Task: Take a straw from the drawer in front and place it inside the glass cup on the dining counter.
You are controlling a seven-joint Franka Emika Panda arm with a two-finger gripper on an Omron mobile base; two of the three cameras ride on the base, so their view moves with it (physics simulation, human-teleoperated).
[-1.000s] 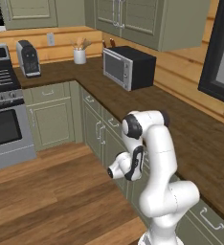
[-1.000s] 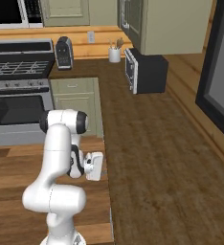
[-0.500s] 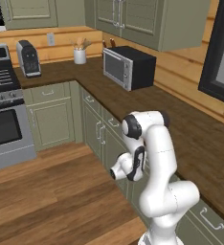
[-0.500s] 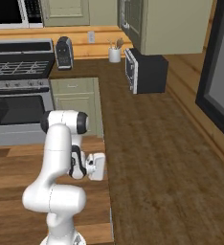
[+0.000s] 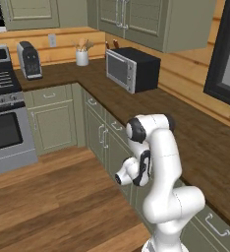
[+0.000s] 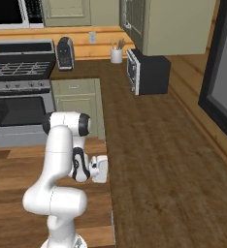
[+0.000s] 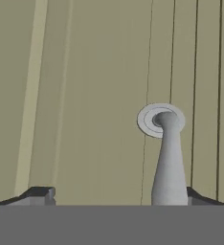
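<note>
I saw a black microwave [image 5: 132,68] at upper centre on the dark counter [image 5: 195,133], a white utensil crock [image 5: 81,57] to its left, a toaster [image 5: 29,60] upper left, and a stove [image 5: 4,123] at left.

Sage cabinets [image 5: 53,115], wood floor [image 5: 53,206] (warm plank)

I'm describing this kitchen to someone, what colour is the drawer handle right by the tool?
Silver-grey handle, on a sage-green drawer front; clearest in the hand view.

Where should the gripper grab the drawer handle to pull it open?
Grip the silver bar handle on its free span, not at the round mount. Come straight at the sage drawer front, one finger on each side, since the bar stands off the panel.
</note>
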